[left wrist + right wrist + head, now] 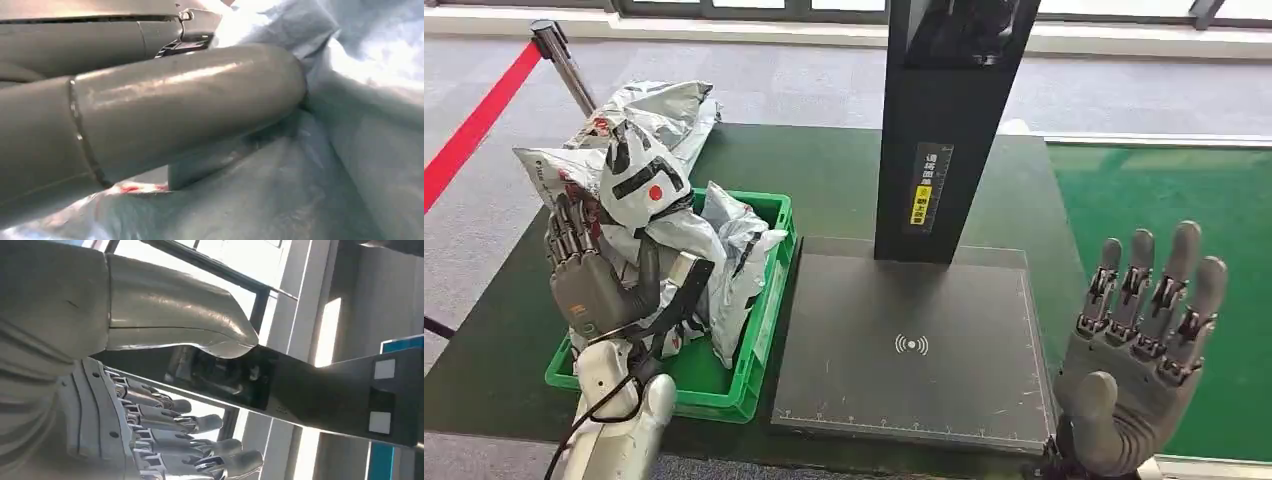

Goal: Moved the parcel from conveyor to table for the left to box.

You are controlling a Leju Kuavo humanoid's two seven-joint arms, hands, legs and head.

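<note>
A white wireless-signal symbol (pixel 911 345) marks the flat dark scanner plate (pixel 854 380); the black post's yellow label (pixel 921 205) is illegible.

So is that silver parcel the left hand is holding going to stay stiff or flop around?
Probably floppy: the silver parcel is a creased poly bag that sags around the left hand. Its glossy film may be slippery. It looks light for its size.
</note>
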